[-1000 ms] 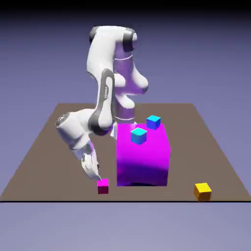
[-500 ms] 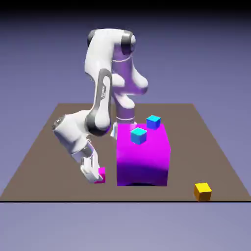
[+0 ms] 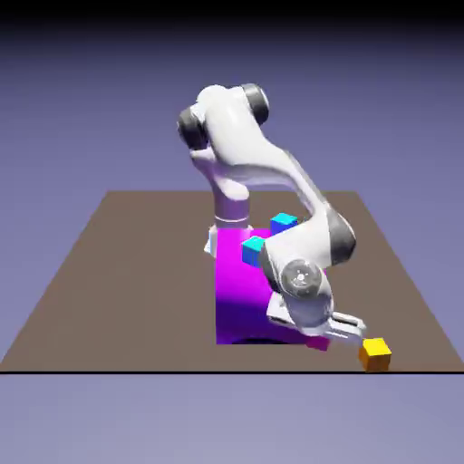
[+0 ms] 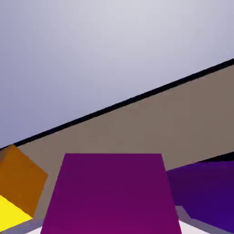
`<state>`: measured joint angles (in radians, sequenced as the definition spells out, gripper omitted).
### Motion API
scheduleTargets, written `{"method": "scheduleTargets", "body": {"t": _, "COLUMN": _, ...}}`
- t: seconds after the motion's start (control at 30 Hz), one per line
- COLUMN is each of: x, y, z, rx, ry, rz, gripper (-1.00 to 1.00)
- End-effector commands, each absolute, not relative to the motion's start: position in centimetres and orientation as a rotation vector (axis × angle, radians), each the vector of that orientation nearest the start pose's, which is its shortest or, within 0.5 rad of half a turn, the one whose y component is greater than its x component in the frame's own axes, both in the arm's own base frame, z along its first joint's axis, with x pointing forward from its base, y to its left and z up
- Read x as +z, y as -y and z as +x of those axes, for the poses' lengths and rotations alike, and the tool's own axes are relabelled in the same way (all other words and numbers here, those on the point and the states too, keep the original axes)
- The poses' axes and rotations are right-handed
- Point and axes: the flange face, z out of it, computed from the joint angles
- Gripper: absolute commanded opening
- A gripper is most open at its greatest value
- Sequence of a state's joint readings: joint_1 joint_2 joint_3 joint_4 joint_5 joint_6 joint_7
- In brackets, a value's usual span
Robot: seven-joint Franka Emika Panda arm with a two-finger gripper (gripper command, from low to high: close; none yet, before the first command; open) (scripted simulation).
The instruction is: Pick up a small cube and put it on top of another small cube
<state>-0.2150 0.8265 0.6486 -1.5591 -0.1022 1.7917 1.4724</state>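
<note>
- Since the earlier frame, the arm [image 3: 245, 149] is showing a shift from the exterior view's left to its right, with the magenta-pink cube [image 4: 112, 196] now riding along.
- The magenta-pink cube is sitting between the fingertips, filling the lower middle of the hand view; in the exterior view it is showing only partly, beneath the hand and near the big block's lower edge.
- The gripper [image 4: 111, 224] is closing on the magenta-pink cube and holding it.
- The yellow-orange cube [image 3: 374, 354] is resting on the table near the front edge, toward the exterior view's right, just beside the hand. It is not bearing the magenta-pink cube.
- The big magenta block [image 3: 240, 294] is standing on the table, partly hidden by the arm.
- Two small blue cubes, the nearer [image 3: 253, 251] and the farther [image 3: 284, 223], are resting apart on top of the big block, each partly covered by the arm.
- The table [image 3: 109, 299] is lying beneath all of these, its surface showing plain brown.
</note>
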Motion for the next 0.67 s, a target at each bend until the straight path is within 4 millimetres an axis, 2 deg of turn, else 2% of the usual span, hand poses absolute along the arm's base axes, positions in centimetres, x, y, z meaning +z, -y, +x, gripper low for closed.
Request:
{"method": "scheduleTargets", "body": {"t": 0.0, "x": 21.2, "y": -23.2, "z": 60.9, "rx": 0.906, "ry": -1.513, "rz": -2.753, "gripper": -1.00}}
{"method": "scheduleTargets", "body": {"t": 0.13, "x": 22.9, "y": -28.7, "z": 60.7, "rx": 0.845, "ry": -1.303, "rz": -2.909, "gripper": -1.00}}
{"method": "scheduleTargets", "body": {"t": 0.27, "x": 25.0, "y": -32.6, "z": 60.9, "rx": 0.765, "ry": -1.148, "rz": -3.008, "gripper": -1.00}}
{"method": "scheduleTargets", "body": {"t": 0.3, "x": 24.3, "y": -33.5, "z": 60.5, "rx": 0.757, "ry": -1.118, "rz": -3.041, "gripper": -1.00}}
{"method": "scheduleTargets", "body": {"t": 0.33, "x": 22.6, "y": -34.0, "z": 59.6, "rx": 0.769, "ry": -1.103, "rz": -3.076, "gripper": -1.00}}
{"method": "scheduleTargets", "body": {"t": 0.37, "x": 22.6, "y": -34.0, "z": 59.6, "rx": 0.769, "ry": -1.103, "rz": -3.076, "gripper": -1.00}}
{"method": "scheduleTargets", "body": {"t": 0.5, "x": 16.3, "y": -33.8, "z": 57.2, "rx": 0.769, "ry": -1.103, "rz": -3.076, "gripper": -1.00}}
{"method": "scheduleTargets", "body": {"t": 0.53, "x": 16.3, "y": -33.8, "z": 57.2, "rx": 0.769, "ry": -1.103, "rz": -3.076, "gripper": 1.00}}
{"method": "scheduleTargets", "body": {"t": 0.57, "x": 16.3, "y": -33.8, "z": 57.2, "rx": 0.769, "ry": -1.103, "rz": -3.076, "gripper": 1.00}}
{"method": "scheduleTargets", "body": {"t": 0.63, "x": 19.6, "y": -33.9, "z": 58.6, "rx": 0.767, "ry": -1.106, "rz": -3.077, "gripper": 1.00}}
